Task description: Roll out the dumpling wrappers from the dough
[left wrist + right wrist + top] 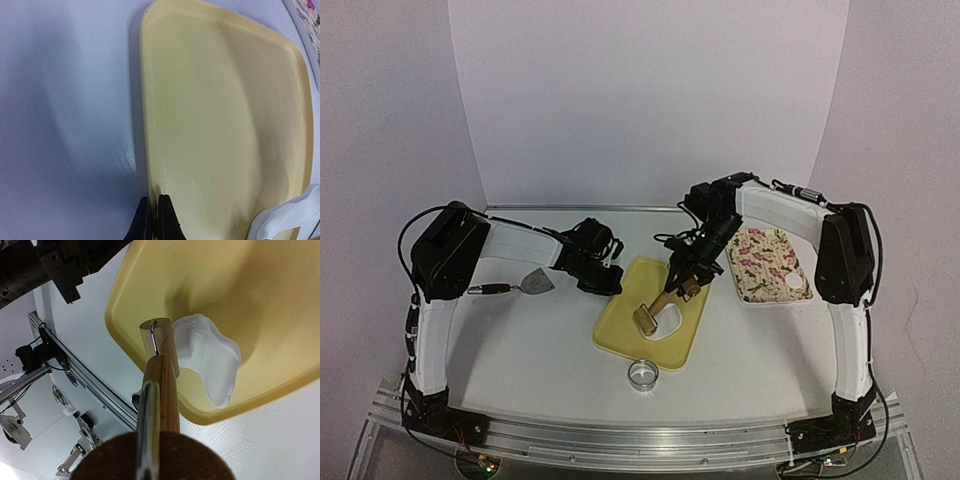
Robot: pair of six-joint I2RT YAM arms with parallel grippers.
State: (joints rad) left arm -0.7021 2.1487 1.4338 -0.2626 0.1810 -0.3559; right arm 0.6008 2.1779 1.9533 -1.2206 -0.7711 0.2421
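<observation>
A flattened white dough sheet (667, 321) lies on the yellow board (620, 335); it also shows in the right wrist view (210, 357) and the left wrist view (285, 217). My right gripper (686, 281) is shut on the wooden handle of a small roller (162, 390), whose wooden drum (646, 318) rests at the dough's left edge. The handle hides the right fingers in the wrist view. My left gripper (151, 220) is shut on the board's (225, 125) left rim. One round white dumpling wrapper (793, 283) lies on the floral tray (760, 262).
The shiny ring cutter (642, 374) stands on the table in front of the board. A metal scraper with a dark handle (525, 285) lies to the left, under my left arm. White walls close the back and sides.
</observation>
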